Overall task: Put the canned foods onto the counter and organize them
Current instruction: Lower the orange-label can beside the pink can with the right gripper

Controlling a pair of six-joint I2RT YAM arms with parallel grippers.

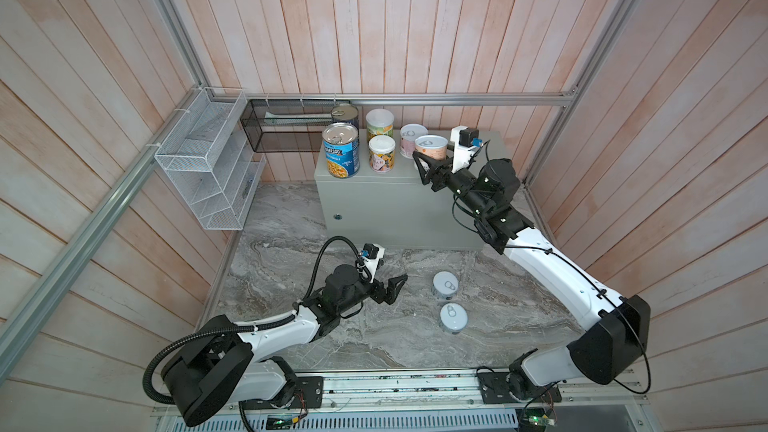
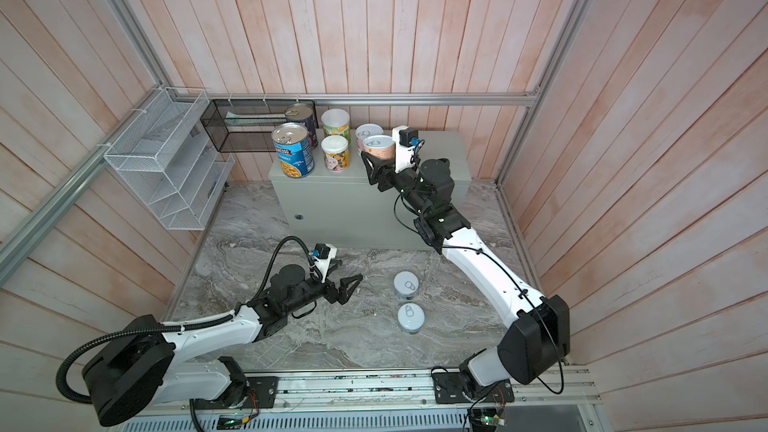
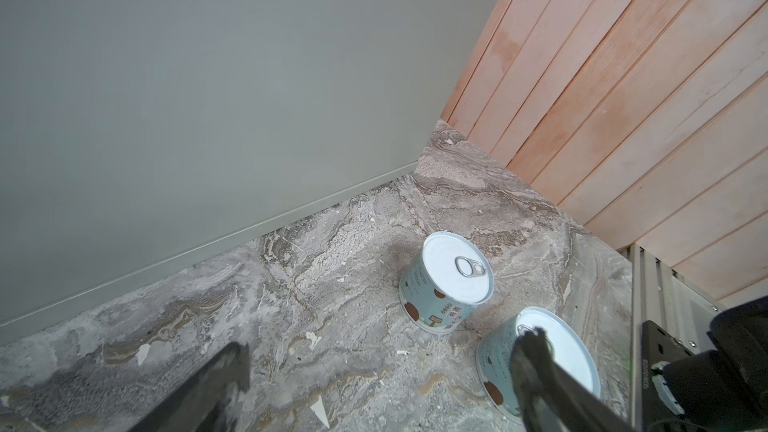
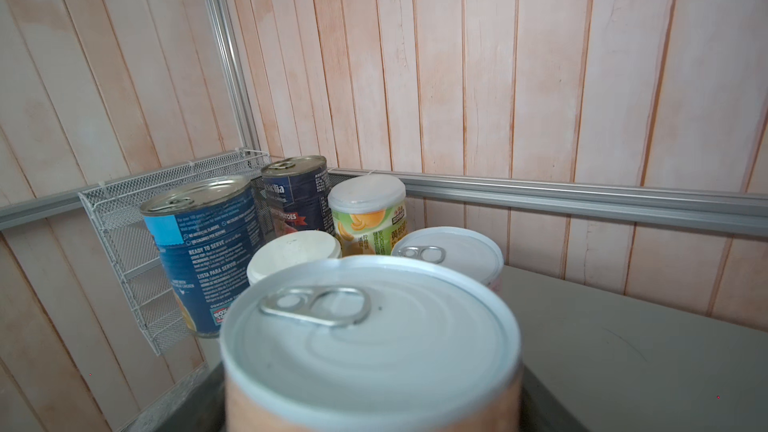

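All eight cans are upright: long axis vertical, lids up.

**On the grey-green tabletop (image 1: 386,209):** five cans, and the peach can, either standing on it or held just above it (I cannot tell which), in two rows over its left half.
- Front row, left to right in both top views: Progresso can (image 1: 340,151), patterned can (image 1: 382,153), peach can (image 1: 431,147).
- Back row, same order: dark blue can (image 1: 345,115), green-labelled can (image 1: 379,124), pink can (image 1: 412,139).
- The Progresso can stands close to the front left corner and hides part of the dark blue can.

**On the marble tabletop (image 1: 498,305):** the far pale-blue can (image 1: 445,284) and the near pale-blue can (image 1: 453,317) stand just beside each other, well apart from the box front.

**Left pincer (image 1: 397,289):** released. It hangs low over the marble, jaws spread wide with nothing between them, aimed toward the pale-blue pair. In the left wrist view one finger (image 3: 536,371) covers part of the near can.

**Right pincer (image 1: 419,167):** positioned at the peach can, near the grey-green tabletop's front edge.
- In the right wrist view this can (image 4: 370,347) fills the foreground and is cut off by the frame.
- Blurred dark shapes flank the can, and the fingers cannot be made out.
- I cannot tell whether the pincer is clenched on the can or released.
- Behind the peach can, the other five cans of the two rows show.

**Open room:** the right half of the grey-green tabletop is bare. A white mesh rack (image 1: 208,168) and a black mesh basket (image 1: 282,126) hang on the walls by its left end.
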